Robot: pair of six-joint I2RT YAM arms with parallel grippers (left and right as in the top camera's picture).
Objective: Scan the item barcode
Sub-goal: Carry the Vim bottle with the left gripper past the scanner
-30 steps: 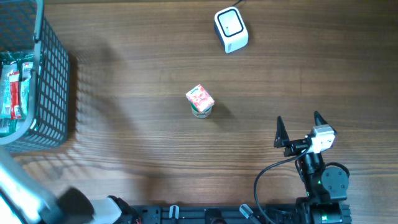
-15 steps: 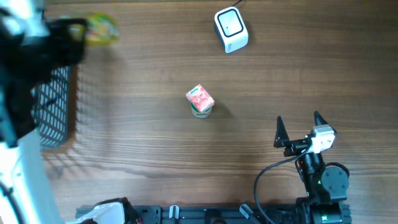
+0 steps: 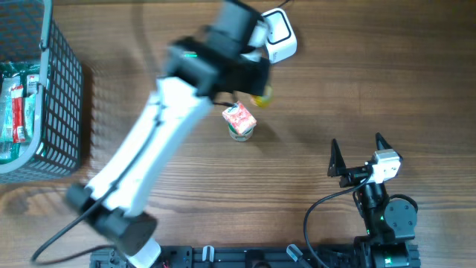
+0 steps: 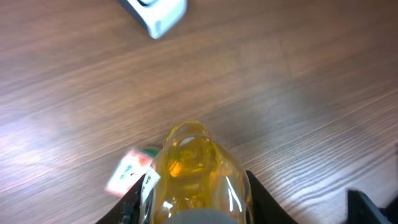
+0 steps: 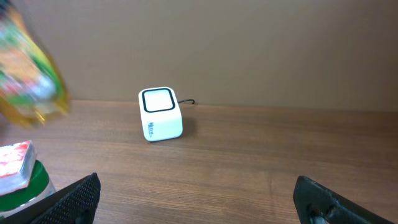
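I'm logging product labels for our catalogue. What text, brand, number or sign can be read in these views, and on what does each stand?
No text here can be read.
On the scanner: small blue print on its side, too small to read.
On the yellow bottle: label blurred.
On the red-and-white carton: print blurred.
On the packets in the basket: red and green print, too small.

The wire basket (image 3: 67,89) stands at the far left edge of the table (image 3: 387,74), with packets (image 3: 16,104) inside it. The barcode scanner (image 3: 277,34) sits at the rear, right of centre. Near mid-table a small carton (image 3: 239,117) rests on top of a round tub (image 3: 242,135). The bottle (image 3: 262,94), gripped by the left gripper (image 4: 194,196), hangs over the table between scanner and carton, just behind the carton. The right gripper (image 3: 357,143) is at the front right, well apart from all items.
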